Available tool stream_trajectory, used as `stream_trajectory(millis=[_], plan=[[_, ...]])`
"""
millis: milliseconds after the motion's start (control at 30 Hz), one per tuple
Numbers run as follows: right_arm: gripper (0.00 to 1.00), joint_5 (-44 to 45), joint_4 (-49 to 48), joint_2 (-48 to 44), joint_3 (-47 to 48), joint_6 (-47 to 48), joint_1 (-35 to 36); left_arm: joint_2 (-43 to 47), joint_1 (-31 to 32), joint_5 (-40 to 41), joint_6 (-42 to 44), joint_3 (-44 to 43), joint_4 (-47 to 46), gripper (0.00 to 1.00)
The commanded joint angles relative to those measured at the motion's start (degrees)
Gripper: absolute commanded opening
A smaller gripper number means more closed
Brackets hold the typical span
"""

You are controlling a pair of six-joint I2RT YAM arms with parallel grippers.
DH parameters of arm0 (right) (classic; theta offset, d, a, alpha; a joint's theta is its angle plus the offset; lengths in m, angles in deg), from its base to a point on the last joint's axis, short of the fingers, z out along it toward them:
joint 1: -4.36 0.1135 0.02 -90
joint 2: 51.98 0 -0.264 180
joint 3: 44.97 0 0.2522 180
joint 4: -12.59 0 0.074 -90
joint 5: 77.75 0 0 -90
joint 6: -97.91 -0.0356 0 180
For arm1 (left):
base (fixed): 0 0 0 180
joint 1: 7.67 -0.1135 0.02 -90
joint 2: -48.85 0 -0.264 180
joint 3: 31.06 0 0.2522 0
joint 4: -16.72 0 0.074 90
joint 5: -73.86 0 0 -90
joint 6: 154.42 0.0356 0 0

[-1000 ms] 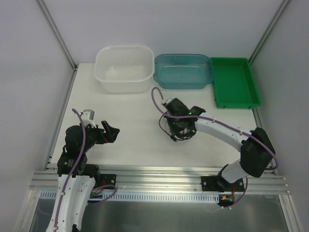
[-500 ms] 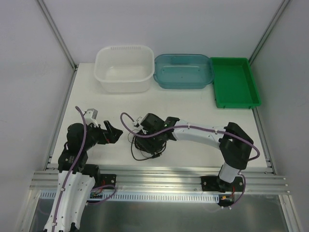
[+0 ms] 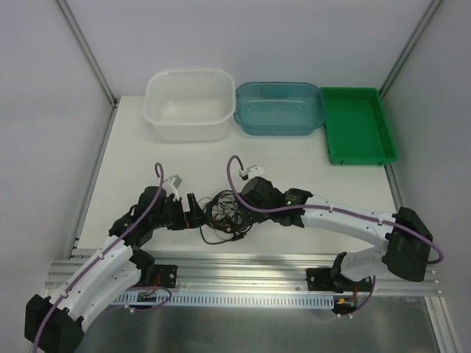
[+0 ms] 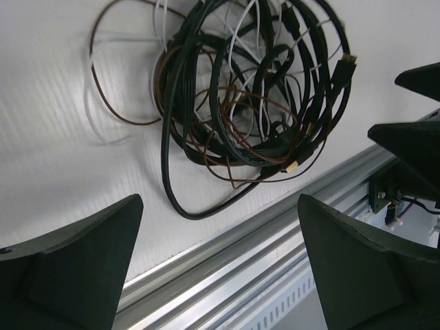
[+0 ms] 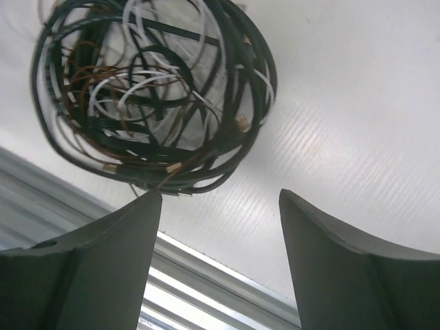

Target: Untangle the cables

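The cables [image 3: 223, 215] lie in one tangled heap on the white table close to its front edge: thick black cords with small plugs, thin brown wiry ones and a thin white one. The left wrist view shows the cables [image 4: 251, 89] ahead of my left gripper [image 4: 220, 201], which is open and holds nothing. In the right wrist view the cables [image 5: 148, 96] lie just beyond the left fingertip of my right gripper [image 5: 220, 196], also open with nothing between its fingers. From above, the left gripper [image 3: 196, 215] and right gripper [image 3: 241, 209] flank the heap.
A white tub [image 3: 190, 103], a blue tub [image 3: 280, 108] and a green tray [image 3: 358, 125] stand along the back of the table. The aluminium rail [image 3: 243, 261] runs just in front of the heap. Grey walls close in both sides.
The right gripper carried the tangle from the table's middle toward the front left, then opened and let it drop. The left arm swung right toward the heap.
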Motion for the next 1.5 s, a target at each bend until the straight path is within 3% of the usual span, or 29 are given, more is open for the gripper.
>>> stream_trajectory(millis=[0, 167, 367, 533, 667, 700, 800, 1000, 1100, 1133, 1200, 1367, 1467], plan=[[0.71, 4.3, -5.0, -0.6, -3.0, -9.8, -0.8, -2.0, 5.6, 7.1, -6.6, 2.2, -7.0, 0.97], [0.67, 3.2, -11.7, 0.7, -6.5, -15.0, -2.7, -3.8, 11.6, 13.2, -8.1, 3.5, -8.5, 0.95], [0.60, 1.0, -16.0, 4.2, -8.5, -17.5, -5.1, -5.4, 12.9, 14.5, -9.6, 5.9, -11.2, 0.86], [0.47, 0.1, -17.8, 6.3, -10.1, -17.7, -6.4, -8.6, 13.2, 15.2, -9.6, 6.8, -13.9, 0.77], [0.30, -0.4, -18.2, 6.8, -11.0, -17.0, -6.6, -12.2, 13.6, 15.2, -9.5, 6.3, -16.1, 0.73], [0.16, -0.4, -18.1, 7.0, -10.9, -16.4, -6.8, -13.5, 13.7, 15.2, -9.6, 6.0, -16.5, 0.71], [0.01, -0.2, -17.5, 7.0, -10.9, -15.7, -7.0, -16.0, 14.0, 15.0, -9.9, 5.8, -18.5, 0.64], [0.01, 0.1, -17.2, 6.5, -12.1, -15.0, -8.2, -20.5, 15.3, 14.4, -10.1, 4.6, -22.1, 0.48], [0.01, -0.4, -17.2, 6.1, -12.4, -14.7, -8.5, -22.5, 16.0, 14.3, -10.2, 4.1, -22.8, 0.30], [0.01, -0.1, -17.1, 5.9, -12.3, -14.6, -8.7, -22.7, 16.1, 14.1, -10.2, 4.0, -22.7, 0.14], [0.01, 0.3, -16.4, 5.2, -12.6, -14.4, -9.2, -21.8, 16.2, 13.3, -9.9, 3.7, -22.5, 0.00], [0.01, 2.7, -12.8, 0.9, -14.3, -13.7, -12.2, -10.5, 16.2, 18.0, -7.4, 0.1, -11.9, 0.00], [0.01, 5.7, -6.8, -4.9, -15.8, -12.8, -16.5, -2.9, 16.2, 25.1, -4.6, -5.7, -1.8, 0.00]])
